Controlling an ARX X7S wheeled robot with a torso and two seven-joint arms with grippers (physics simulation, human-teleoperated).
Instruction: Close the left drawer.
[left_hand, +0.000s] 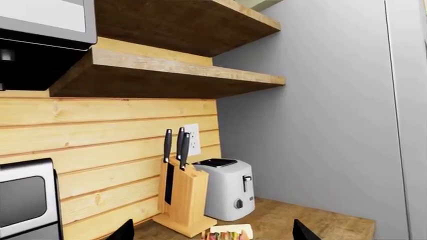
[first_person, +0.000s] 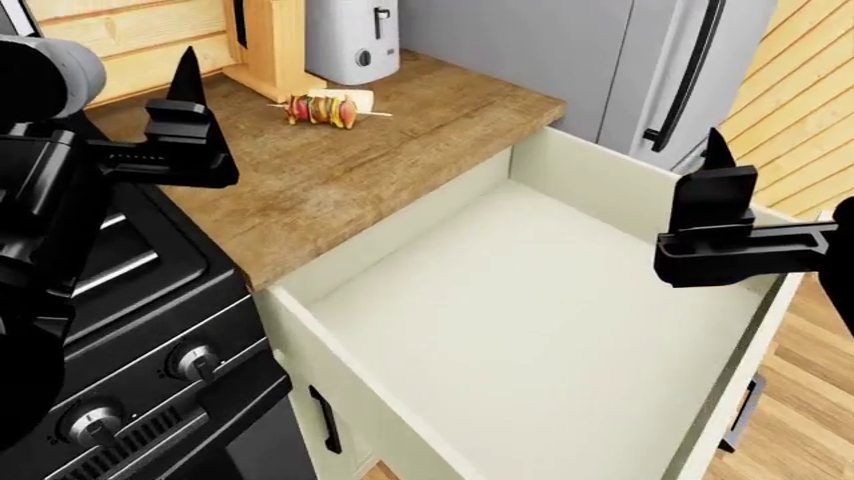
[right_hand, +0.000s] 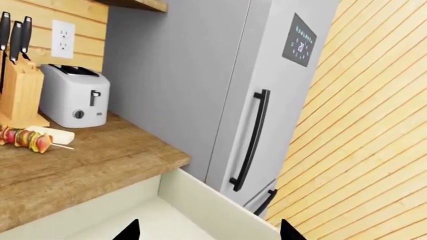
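The left drawer (first_person: 534, 320) is pulled far out from under the wooden counter (first_person: 387, 150), its plain cream inside bare. Its back wall (right_hand: 200, 200) also shows in the right wrist view. A short dark bar handle (first_person: 742, 415) sits on its front panel at the lower right. My right gripper (first_person: 714, 200) hangs open above the drawer's right side, its fingers wide apart (right_hand: 210, 232) and holding nothing. Over the counter's left end by the stove, my left gripper (first_person: 187, 110) is open too, aimed at the back wall (left_hand: 213, 232), clear of the drawer.
A black stove (first_person: 134, 300) with knobs stands left of the drawer. On the counter are a knife block (left_hand: 183, 200), a white toaster (left_hand: 227, 187) and a skewer beside a pale, roll-shaped item. The grey fridge (right_hand: 267, 100) with its long black handle stands right of the counter.
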